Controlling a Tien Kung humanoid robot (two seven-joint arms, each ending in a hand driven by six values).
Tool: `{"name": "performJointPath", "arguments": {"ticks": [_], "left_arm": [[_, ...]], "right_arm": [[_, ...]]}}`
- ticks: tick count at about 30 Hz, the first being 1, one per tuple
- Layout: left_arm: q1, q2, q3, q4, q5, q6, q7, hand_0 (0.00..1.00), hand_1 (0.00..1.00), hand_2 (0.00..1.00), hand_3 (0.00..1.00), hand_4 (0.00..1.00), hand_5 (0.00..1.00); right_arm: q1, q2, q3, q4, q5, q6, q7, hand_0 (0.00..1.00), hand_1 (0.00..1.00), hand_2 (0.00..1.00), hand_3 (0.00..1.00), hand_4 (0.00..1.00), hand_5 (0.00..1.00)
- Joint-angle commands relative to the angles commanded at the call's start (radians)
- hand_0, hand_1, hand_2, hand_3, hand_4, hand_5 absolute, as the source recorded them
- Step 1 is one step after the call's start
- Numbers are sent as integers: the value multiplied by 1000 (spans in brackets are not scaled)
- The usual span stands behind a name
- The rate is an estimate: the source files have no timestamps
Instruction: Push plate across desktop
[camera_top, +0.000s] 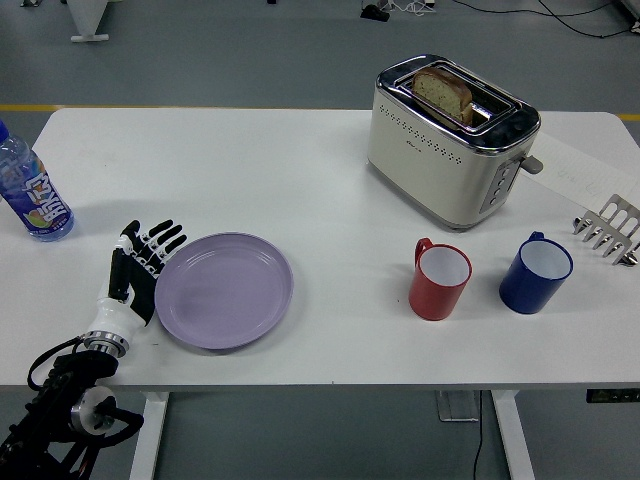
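A white tabletop (300, 190) stands on a grey floor. The robot's left hand (140, 272) is held flat with fingers extended, grasping nothing, its palm against the left rim of the lavender plate (224, 290) at the near-left of the tabletop. The push appears under way; next calls for steady rightward pressure, stopping short of the red mug (439, 279).
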Motion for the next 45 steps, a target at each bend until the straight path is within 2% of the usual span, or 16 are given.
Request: {"name": "performJointPath", "arguments": {"ticks": [7,26,45], "left_arm": [[-27,0,31,16,-16,-3,3,807,795,743,645,570,998],[-44,0,180,19,-65,-3,3,806,795,742,644,566,998],[-77,0,268,14,-97,-5,2,805,793,741,643,562,998]], "right_arm": [[1,0,4,0,-8,1,-1,558,468,612,594,344,520],[3,-2,9,0,-21,3,-2,560,468,612,594,344,524],[7,-4,12,1,-27,3,-3,561,470,613,595,343,521]]}}
